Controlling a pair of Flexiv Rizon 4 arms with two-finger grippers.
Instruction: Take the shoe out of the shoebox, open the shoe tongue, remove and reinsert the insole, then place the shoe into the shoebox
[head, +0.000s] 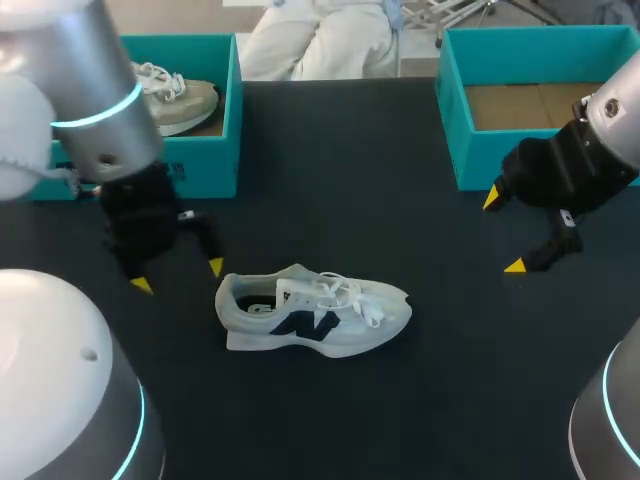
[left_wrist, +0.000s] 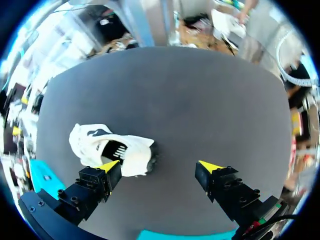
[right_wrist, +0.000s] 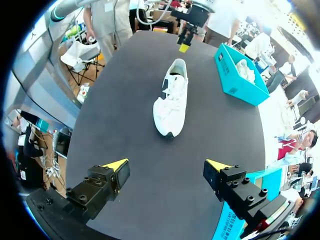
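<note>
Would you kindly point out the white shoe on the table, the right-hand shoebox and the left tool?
white shoe (head: 320, 318): head view, side panel.
right-hand shoebox (head: 475, 158): head view, front wall.
left tool (head: 178, 276): head view, between its tips.

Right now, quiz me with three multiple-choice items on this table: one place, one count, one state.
1. Where is the white shoe? A in a box; B on the table; C in a gripper.
2. How many teal boxes stand on the table? A one; B two; C three.
3. How is the left gripper? A open; B shut on a lace; C shut on the insole.

Answers: 1 B, it lies on the dark top between the arms. 2 B, left box and right box. 3 A, its yellow tips stand apart, gripping nothing.
</note>
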